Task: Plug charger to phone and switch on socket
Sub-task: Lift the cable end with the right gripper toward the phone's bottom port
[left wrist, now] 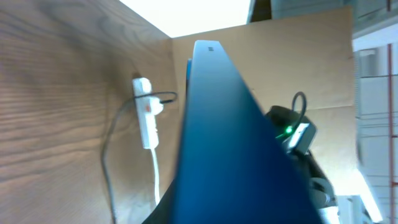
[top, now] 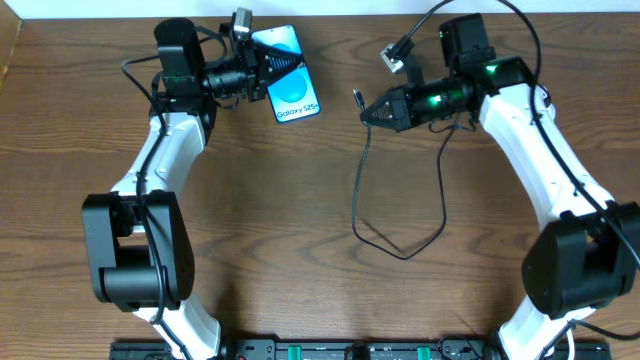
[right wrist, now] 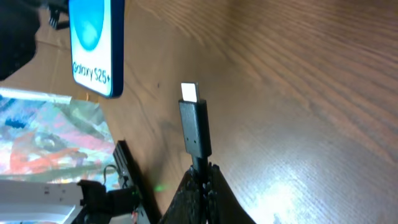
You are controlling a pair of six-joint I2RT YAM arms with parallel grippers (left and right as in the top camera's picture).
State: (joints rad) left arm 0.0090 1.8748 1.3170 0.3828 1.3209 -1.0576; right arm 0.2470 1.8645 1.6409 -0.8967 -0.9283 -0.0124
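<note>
Right wrist view: nearest, the right hand (right wrist: pixel 199 180) is pinching the charger (right wrist: pixel 194 127) just behind its plug tip, which is pointing forward above the bench (right wrist: pixel 311 93). Beyond it, the phone (right wrist: pixel 96 46) is showing its lit screen, well apart from the tip, with the left hand (top: pixel 266 70) clamping its edges. For a clean insertion, the tip should be lining up squarely with the port while advancing slowly. In the left wrist view, the socket (left wrist: pixel 144 118) is lying unswitched on the bench.
</note>
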